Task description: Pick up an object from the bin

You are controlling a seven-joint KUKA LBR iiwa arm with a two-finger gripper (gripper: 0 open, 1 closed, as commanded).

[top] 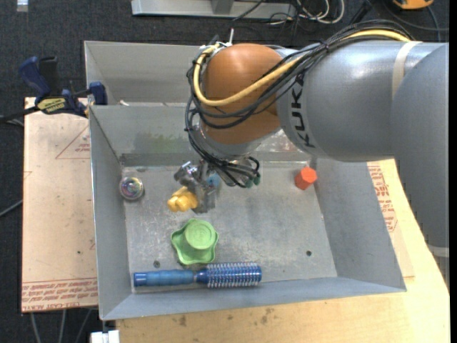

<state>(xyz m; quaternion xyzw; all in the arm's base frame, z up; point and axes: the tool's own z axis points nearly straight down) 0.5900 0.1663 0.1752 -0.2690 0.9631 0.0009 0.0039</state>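
Camera view, starting at the left of the grey metal bin (107,206): small round shiny trinket (131,187) on the floor close to the left wall, well apart from everything else. Further right, small yellow lump (181,201), rounded, exact shape hard to make out, lying near the middle of the floor. Below it, nearer the front wall, green round piece (194,243) with a wavy rim, like a cap or little cup, apart from the yellow lump. Along the front wall, blue hairbrush (198,276) lying flat, handle to the left, bristled head to the right, close beneath the green piece. Gripper (201,189) low over the floor, directly beside the yellow lump on its right, touching it or nearly so; cannot tell whether open or closed, nor whether anything held. Above the gripper, orange dome-shaped wrist cover (235,66) looped with black and yellow cables (314,48). Further right, small orange-red block (305,178) alone near the right wall, well apart from the gripper. Rightmost, thick grey arm (364,106) reaching in over the bin's right side.
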